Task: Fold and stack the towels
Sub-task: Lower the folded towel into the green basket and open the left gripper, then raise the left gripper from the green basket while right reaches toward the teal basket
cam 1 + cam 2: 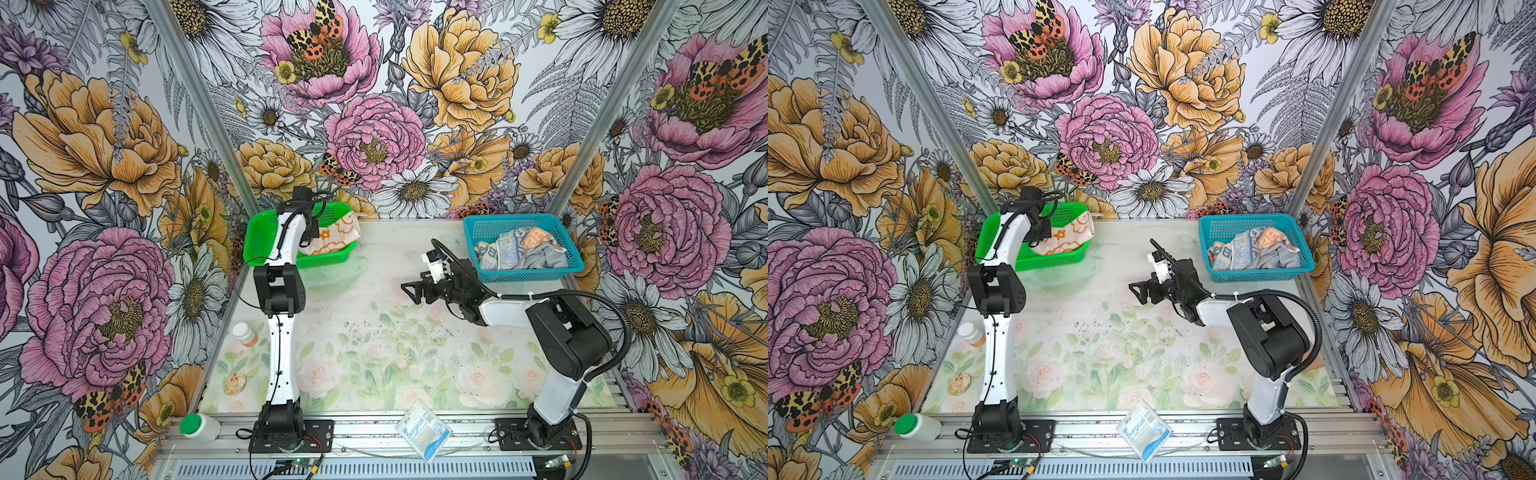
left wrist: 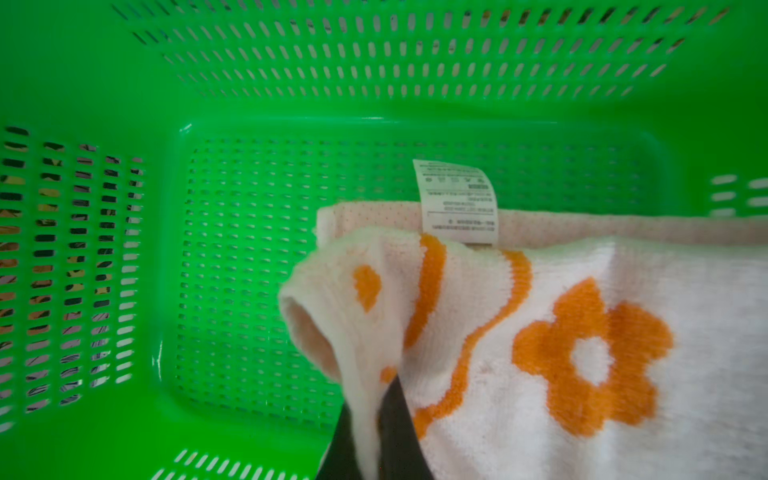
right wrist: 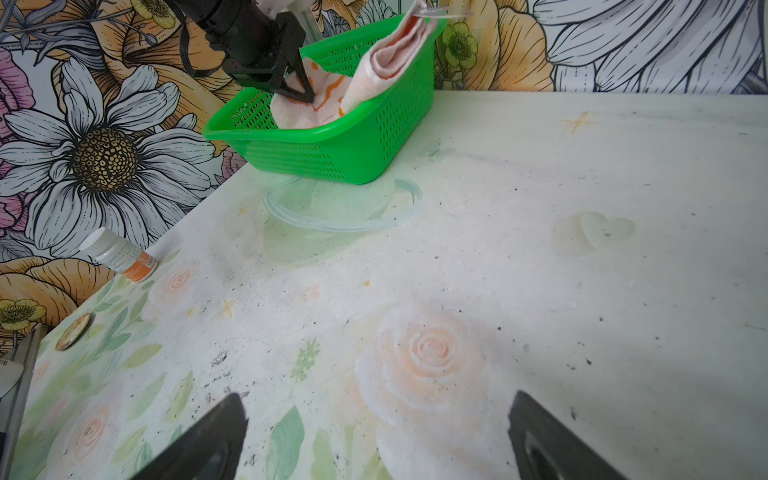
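A cream towel with orange flower outlines [image 1: 334, 235] [image 1: 1069, 237] [image 2: 582, 332] [image 3: 376, 66] lies partly folded in the green basket [image 1: 257, 239] [image 1: 988, 243] [image 2: 249, 270] [image 3: 332, 153] at the back left, one end propped on the rim. My left gripper [image 1: 311, 240] [image 2: 369, 415] [image 3: 300, 96] reaches into that basket and is shut on a fold of this towel. A pale towel with blue and orange lettering [image 1: 505, 249] [image 1: 1237, 249] and a light grey towel [image 1: 546, 259] [image 1: 1283, 257] lie crumpled in the blue basket [image 1: 523, 275] [image 1: 1258, 275]. My right gripper [image 1: 409, 292] [image 1: 1137, 291] [image 3: 378, 401] hovers open over the table's middle, holding nothing.
A pale oval is printed on the tabletop just in front of the green basket. A small white bottle with an orange label [image 1: 244, 334] [image 3: 120, 255] and a round disc [image 1: 235, 383] lie near the left edge. A green-capped bottle [image 1: 199, 427] and a "Surgical" packet [image 1: 423, 430] rest on the front rail.
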